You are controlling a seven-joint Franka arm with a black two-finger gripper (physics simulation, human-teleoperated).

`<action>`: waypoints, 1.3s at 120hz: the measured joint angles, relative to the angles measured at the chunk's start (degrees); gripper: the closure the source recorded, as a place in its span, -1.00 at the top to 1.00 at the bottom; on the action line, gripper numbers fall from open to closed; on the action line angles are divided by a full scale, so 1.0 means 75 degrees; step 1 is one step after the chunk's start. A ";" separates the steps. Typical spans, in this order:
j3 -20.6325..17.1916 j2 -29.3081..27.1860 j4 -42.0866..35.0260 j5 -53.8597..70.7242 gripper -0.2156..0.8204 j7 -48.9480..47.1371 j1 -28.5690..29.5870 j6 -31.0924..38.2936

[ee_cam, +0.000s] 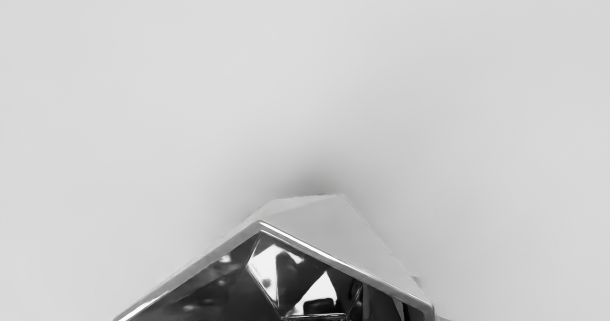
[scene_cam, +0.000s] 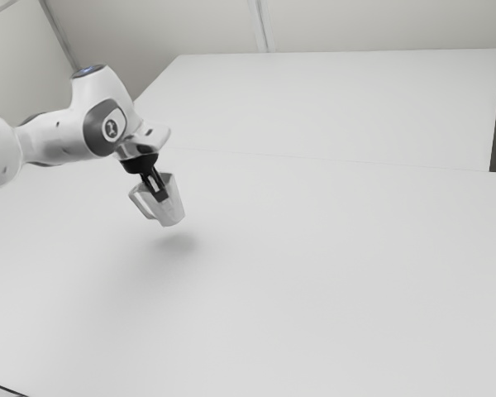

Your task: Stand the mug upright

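Exterior farther; wrist close, seemingly downward

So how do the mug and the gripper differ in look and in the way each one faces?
The mug is pale outside, while the gripper is black. The mug is a hollow, flat-sided cup with a handle; the gripper has two slim fingers. The mug's mouth faces upward, whereas the gripper points downward. Both are tilted and up off the table.

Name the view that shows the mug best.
The exterior view: the mug appears there tilted, with its handle and the shadow beneath. The wrist view gives a close look at its rim and dark, glossy inside.
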 joint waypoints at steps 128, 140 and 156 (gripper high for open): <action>-0.0239 -0.1013 -0.2376 0.1213 0.31 -0.7074 -0.0168 0.1724; -0.0182 -0.1368 -0.1288 0.1219 0.40 -0.7185 -0.0168 0.0920; -0.0371 -0.1912 0.0404 0.1204 0.47 -0.7271 -0.0129 -0.0741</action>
